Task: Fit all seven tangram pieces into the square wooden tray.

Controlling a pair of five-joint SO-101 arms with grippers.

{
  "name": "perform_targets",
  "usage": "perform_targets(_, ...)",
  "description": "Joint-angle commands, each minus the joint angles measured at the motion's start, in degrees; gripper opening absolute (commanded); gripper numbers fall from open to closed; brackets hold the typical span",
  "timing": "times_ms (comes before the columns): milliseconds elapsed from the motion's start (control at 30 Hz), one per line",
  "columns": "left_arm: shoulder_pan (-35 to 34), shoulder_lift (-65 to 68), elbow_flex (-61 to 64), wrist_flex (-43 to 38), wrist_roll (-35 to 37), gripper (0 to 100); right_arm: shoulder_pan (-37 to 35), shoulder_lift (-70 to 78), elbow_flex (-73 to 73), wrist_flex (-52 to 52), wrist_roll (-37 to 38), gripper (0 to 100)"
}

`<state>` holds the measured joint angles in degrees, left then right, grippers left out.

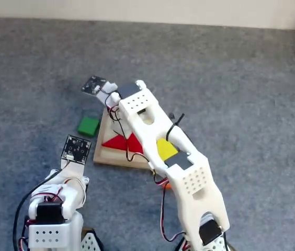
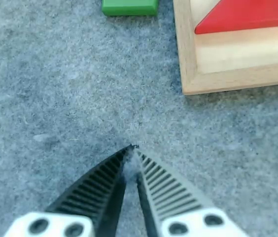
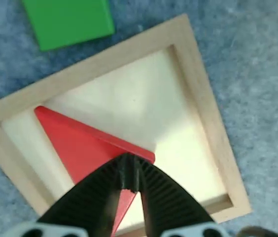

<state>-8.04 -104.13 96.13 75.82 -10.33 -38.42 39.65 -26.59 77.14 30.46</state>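
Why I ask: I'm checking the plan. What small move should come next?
Probably keep the right gripper shut and nudge the red triangle toward the near side of the tray, with the left arm staying still: the green piece lies on the carpet outside the tray, just beyond the shut left gripper, while the right gripper hangs shut over the red triangle.

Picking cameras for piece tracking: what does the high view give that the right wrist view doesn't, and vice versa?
High view: yellow piece beside the right arm, plus the left arm. Right wrist view: right gripper shut over the red triangle. Both: green square, red triangle, wooden tray.
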Motion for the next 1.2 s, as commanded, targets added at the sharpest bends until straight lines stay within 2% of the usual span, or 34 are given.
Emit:
perform_targets(0, -0.7, -0.4, 1.0, 0.2, 0.2, 0, 0.5, -1.0, 4.3, 0.3, -0.2, 0.9)
perform_targets(300, -0.7, -0.4, 1.0, 0.2, 0.2, 0, -4.6, -1.4, 6.7, 7.7, -0.3, 0.8)
perform_targets(767, -0.7, -0.4, 1.0, 0.2, 0.2, 0, -6.5, -1.5, 6.3, 9.8, -0.7, 0.5)
perform_targets(867, -0.7, -0.4, 1.0, 0.2, 0.2, 0, -6.4, -2.1, 4.3, 12.0, -0.8, 0.5)
perform_targets(1167, -0.7, -0.4, 1.0, 0.2, 0.2, 0, -1.0, -12.6, 0.9, 12.4, -9.5, 0.5)
